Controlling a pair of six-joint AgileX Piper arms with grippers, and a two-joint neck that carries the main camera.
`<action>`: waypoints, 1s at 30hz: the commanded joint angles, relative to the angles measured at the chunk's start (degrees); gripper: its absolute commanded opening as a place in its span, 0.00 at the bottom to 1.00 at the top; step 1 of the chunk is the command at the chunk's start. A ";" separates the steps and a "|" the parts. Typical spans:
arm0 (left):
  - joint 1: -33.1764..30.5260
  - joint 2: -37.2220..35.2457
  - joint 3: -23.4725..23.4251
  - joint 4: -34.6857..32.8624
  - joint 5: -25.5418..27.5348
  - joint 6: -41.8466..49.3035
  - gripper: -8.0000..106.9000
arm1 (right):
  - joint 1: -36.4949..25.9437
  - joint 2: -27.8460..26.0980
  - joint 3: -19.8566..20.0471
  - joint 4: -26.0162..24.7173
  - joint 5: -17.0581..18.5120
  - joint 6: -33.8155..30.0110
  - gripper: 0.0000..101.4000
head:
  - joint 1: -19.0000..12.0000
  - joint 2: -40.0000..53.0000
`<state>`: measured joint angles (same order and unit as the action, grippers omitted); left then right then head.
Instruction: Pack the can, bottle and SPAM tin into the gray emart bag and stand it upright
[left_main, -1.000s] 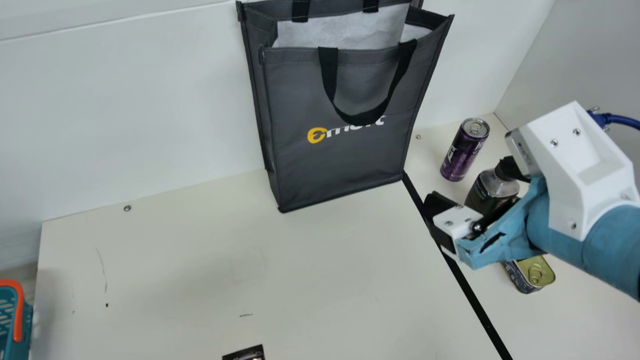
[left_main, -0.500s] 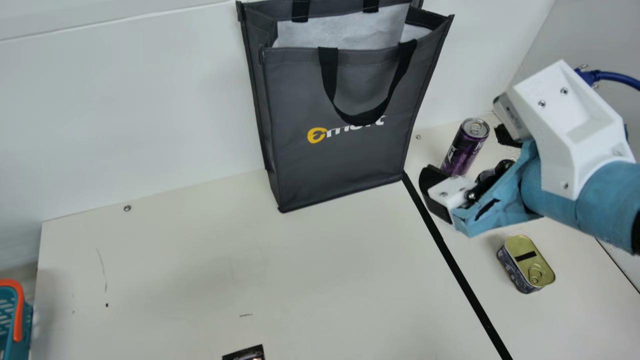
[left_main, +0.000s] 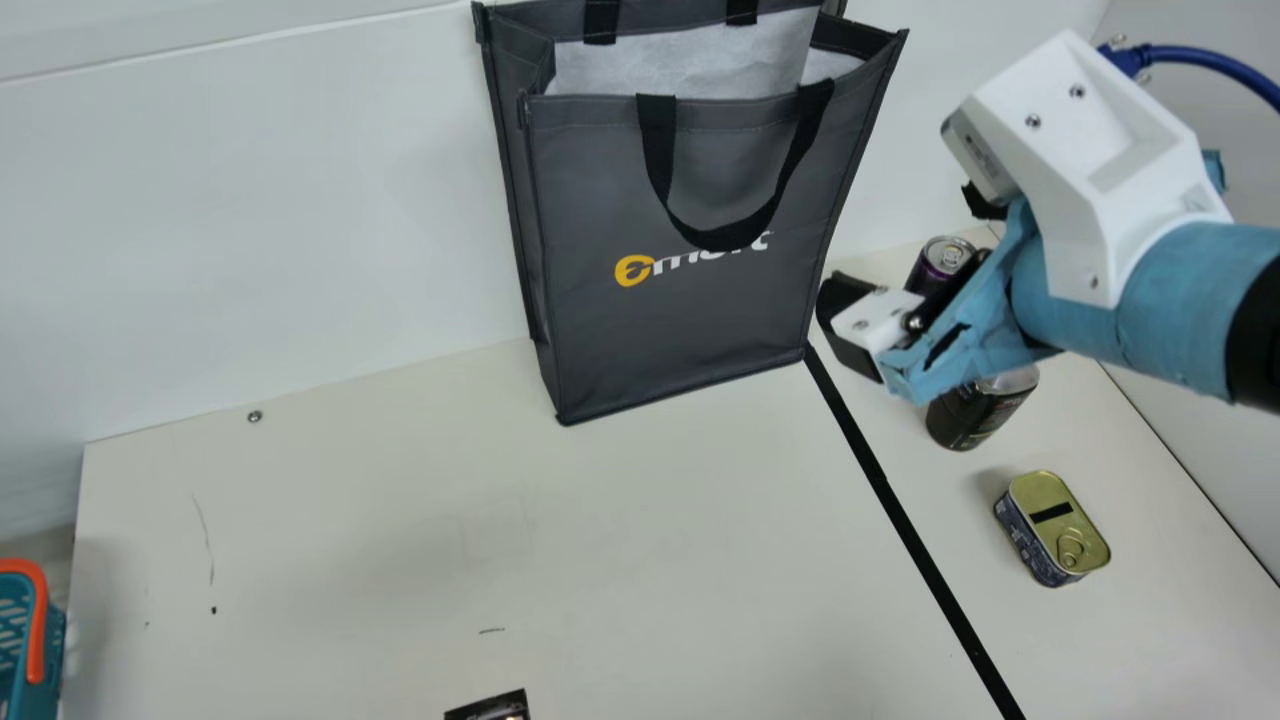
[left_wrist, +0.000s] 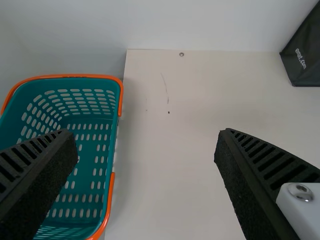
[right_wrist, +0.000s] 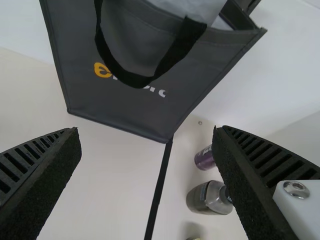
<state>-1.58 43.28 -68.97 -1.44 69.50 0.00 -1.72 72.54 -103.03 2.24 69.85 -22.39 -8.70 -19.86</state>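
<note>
The gray bag (left_main: 680, 330) stands upright on the table (left_main: 620, 560), near the wall (left_main: 300, 230), its mouth open at the top. Inside I see pale lining (left_main: 690, 68); how far down the hollow goes I can't tell from here. One black handle (left_main: 655, 140) loops down over the front, partly covering the print.

The can, bottle and tin are all on the table outside the bag, across the black strip (left_main: 900, 510). In my main view the purple can (left_main: 930, 262) stands partly behind my right gripper (left_main: 905, 250), and the dark bottle (left_main: 962, 418) stands nearer the tin, its upper part hidden by my arm. The tin (left_main: 1050, 520) lies flat, its gold lid and pull ring facing up.

My right gripper is released, its two ribbed fingers spread well apart, up in front of the can and beside the bag. My left gripper (left_wrist: 146, 140) is released too, its fingers wide apart over the table's other side. By it sits a green basket (left_wrist: 95, 105) with slotted walls and orange handles; in my left wrist view one finger covers part of its inside
</note>
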 joint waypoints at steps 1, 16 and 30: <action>0.00 0.00 0.00 0.00 0.00 0.00 0.85 | 0.10 1.06 -1.41 0.10 0.05 -0.58 0.94 | -1.30 -0.14; 0.00 0.00 0.00 0.00 0.00 0.00 0.85 | 0.21 7.97 -8.68 0.42 0.05 -6.31 0.94 | -1.30 -0.14; 0.00 0.00 0.00 0.00 0.00 0.00 0.85 | 1.84 15.17 -16.34 -0.26 0.05 -12.36 0.94 | -1.30 -0.14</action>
<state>-1.58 43.28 -68.97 -1.44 69.50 0.00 0.00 87.29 -118.84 2.23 69.94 -34.40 -8.70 -19.86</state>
